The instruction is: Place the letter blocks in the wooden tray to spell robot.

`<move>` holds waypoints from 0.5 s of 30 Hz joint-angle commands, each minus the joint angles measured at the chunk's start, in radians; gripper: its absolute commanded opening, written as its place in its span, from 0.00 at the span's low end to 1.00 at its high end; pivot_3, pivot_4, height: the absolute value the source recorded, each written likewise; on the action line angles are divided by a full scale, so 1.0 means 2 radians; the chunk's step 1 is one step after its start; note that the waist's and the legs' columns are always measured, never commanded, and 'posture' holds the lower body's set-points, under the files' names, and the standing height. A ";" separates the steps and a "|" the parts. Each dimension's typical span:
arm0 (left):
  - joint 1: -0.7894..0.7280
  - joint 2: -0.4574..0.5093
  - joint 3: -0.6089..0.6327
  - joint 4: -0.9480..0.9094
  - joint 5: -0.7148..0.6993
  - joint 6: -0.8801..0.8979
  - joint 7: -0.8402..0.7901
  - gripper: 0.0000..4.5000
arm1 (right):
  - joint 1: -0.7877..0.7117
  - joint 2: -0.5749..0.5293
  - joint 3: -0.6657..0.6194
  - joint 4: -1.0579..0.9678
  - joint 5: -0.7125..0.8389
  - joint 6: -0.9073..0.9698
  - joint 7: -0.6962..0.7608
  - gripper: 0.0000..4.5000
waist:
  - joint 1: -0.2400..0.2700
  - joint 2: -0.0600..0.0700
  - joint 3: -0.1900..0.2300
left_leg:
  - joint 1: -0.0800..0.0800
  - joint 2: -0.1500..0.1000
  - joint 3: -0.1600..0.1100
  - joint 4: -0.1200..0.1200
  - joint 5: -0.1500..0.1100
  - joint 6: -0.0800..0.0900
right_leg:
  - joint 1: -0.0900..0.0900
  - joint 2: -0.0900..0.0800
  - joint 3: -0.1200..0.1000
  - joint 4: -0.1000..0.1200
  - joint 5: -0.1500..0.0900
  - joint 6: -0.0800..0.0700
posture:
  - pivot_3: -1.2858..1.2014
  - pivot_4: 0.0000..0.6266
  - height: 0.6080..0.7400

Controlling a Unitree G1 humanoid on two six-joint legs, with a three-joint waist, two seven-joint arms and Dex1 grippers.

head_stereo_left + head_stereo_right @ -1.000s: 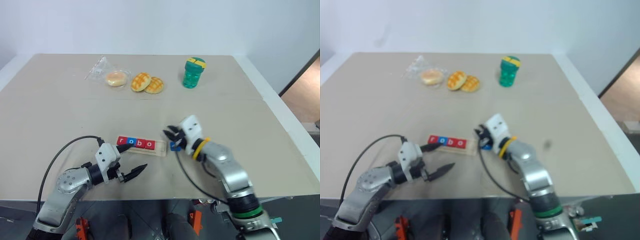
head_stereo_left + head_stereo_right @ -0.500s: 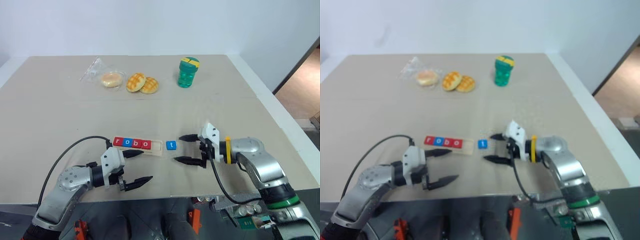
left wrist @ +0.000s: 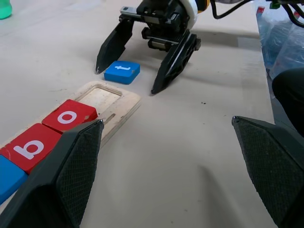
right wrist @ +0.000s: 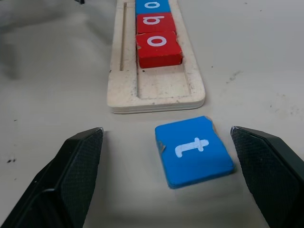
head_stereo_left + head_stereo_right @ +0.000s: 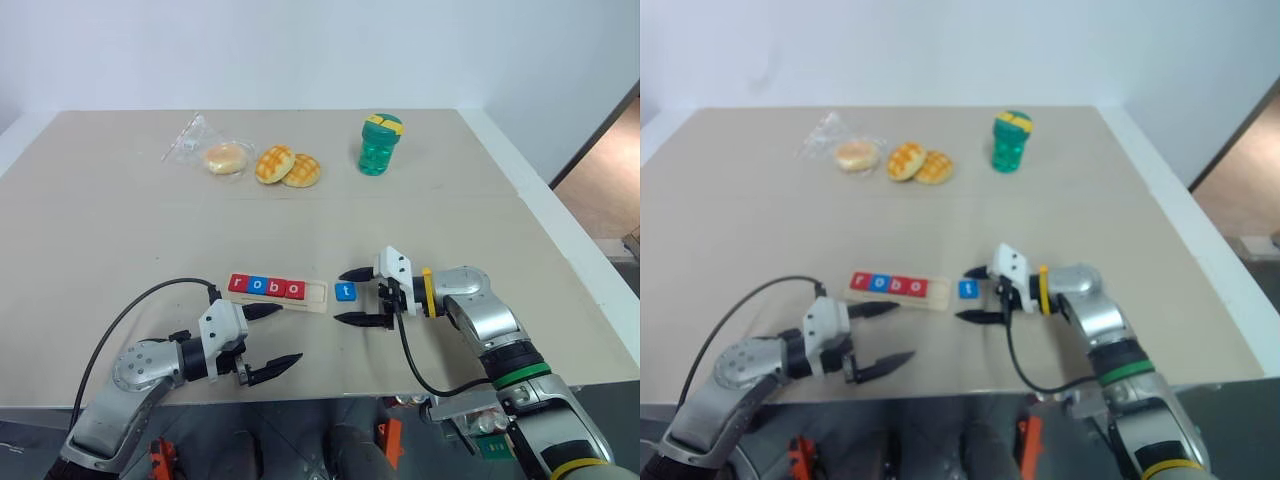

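Blue tile "t" (image 5: 345,292) lay flat on the beige counter (image 5: 150,220) in the left eye view, just off the tray's end at 3 o'clock from it. The wooden tray (image 5: 316,294) held four letter blocks (image 5: 266,286) reading r, o, b, o, with the last slot bare (the one the "t" belongs in, I judge). The right gripper (image 5: 348,296) had its fingers spread wide on either side of the tile, not touching it, presumably lined up to grasp it. The left gripper (image 5: 270,338) sat at 7 o'clock from the tray, fingers apart and empty, likely waiting out of the way. Far back stood a green bottle (image 5: 381,144), two waffle buns (image 5: 288,166) and a bagged bun (image 5: 225,156).

Seen from the left wrist, the "t" lay just beyond the tray's empty slot, between the right gripper's open fingers (image 3: 111,46).

Seen from the right wrist, the tile sat slightly askew just beside the tray's rounded end, apart from it.
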 commanded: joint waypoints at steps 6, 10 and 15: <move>0.004 0.003 0.013 -0.029 -0.010 0.002 0.008 1.00 | 0.017 -0.007 -0.007 -0.035 0.016 0.017 0.025 0.93 | 0.000 0.000 0.000 | 0.001 0.000 0.000 0.000 0.000 0.000 | 0.000 0.000 0.000 0.000 0.000 0.001 | 0.52 0.24 1.00; -0.005 0.003 0.009 -0.017 -0.005 -0.002 0.007 1.00 | 0.055 -0.018 -0.012 -0.088 0.027 0.047 0.015 0.93 | 0.000 0.000 0.000 | 0.000 0.000 0.000 0.000 0.000 0.000 | 0.000 0.001 0.000 0.000 0.000 0.000 | 0.52 0.24 1.00; -0.010 0.003 0.009 -0.010 -0.003 -0.002 0.007 1.00 | 0.077 -0.013 -0.015 -0.120 0.019 0.083 -0.030 0.93 | 0.000 0.000 0.000 | 0.000 0.000 0.000 0.000 0.000 0.000 | 0.000 0.001 0.000 0.000 0.000 0.000 | 0.52 0.24 1.00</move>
